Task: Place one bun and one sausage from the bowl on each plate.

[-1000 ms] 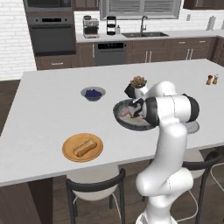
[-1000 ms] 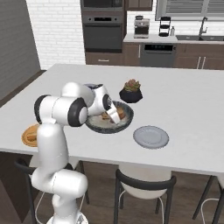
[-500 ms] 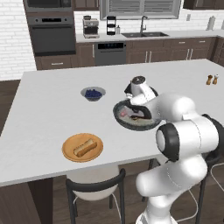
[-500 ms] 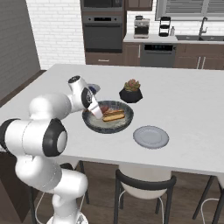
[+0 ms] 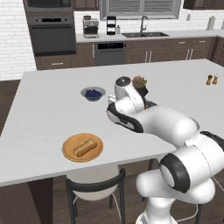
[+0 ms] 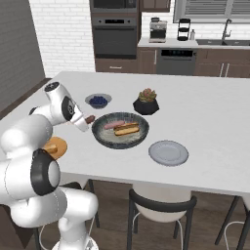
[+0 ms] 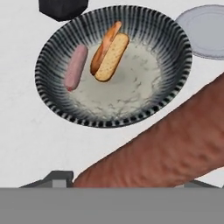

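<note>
My gripper hangs just left of the bowl, shut on a red-brown sausage that fills the lower right of the hand view; the sausage's tip pokes out toward the bowl. The dark, pale-speckled bowl still holds a pink sausage and a bun. An orange-tan plate near the counter's front left carries a bun; from the right base it is partly hidden behind my arm. A bare pale grey plate lies right of the bowl.
A small grey bowl of blueberries and a black pot with a succulent stand behind the big bowl. Salt and pepper shakers sit at the far right of the counter. A stool stands at the front edge.
The arm has swung from over the bowl to its left side, carrying the sausage out past the rim. The jaws have closed in a little on it.
</note>
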### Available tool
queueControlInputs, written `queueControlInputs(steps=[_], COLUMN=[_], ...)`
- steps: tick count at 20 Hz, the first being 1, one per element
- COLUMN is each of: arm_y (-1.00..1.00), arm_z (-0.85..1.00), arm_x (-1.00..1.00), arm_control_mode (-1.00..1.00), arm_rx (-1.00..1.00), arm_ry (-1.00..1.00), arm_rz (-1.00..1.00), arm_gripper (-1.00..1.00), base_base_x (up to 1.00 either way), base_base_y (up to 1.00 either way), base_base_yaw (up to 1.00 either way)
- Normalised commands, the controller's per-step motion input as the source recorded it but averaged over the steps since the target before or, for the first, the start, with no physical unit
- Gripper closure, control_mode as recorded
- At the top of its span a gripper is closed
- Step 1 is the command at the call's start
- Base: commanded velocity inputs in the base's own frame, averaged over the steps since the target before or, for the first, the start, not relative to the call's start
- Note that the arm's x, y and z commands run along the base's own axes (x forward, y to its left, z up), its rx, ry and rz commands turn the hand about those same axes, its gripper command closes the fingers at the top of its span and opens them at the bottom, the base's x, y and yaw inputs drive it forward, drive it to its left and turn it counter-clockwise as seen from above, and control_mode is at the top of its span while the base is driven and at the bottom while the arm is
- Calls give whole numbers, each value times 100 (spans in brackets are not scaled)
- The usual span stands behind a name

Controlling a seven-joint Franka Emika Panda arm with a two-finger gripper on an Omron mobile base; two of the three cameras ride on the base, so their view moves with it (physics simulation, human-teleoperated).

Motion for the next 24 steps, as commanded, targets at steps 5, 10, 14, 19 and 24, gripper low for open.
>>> queueControlInputs(steps=[5, 10, 14, 19, 24], arm_y=[100, 100, 100, 86, 59], arm_z=[-4, -28, -57, -40, -18], arm_x=[0, -9, -37, 5, 32], arm_control_mode=[-100, -100, -100, -100, -100], arm_rx=[20, 9, -2, -6, 0], arm_ry=[21, 27, 2, 0, 0], arm_rz=[15, 18, 18, 2, 0], arm_gripper=[100, 100, 100, 100, 100], base_base_x=[0, 0, 0, 0, 0], base_base_y=[0, 0, 0, 0, 0], base_base_yaw=[0, 0, 0, 0, 0])
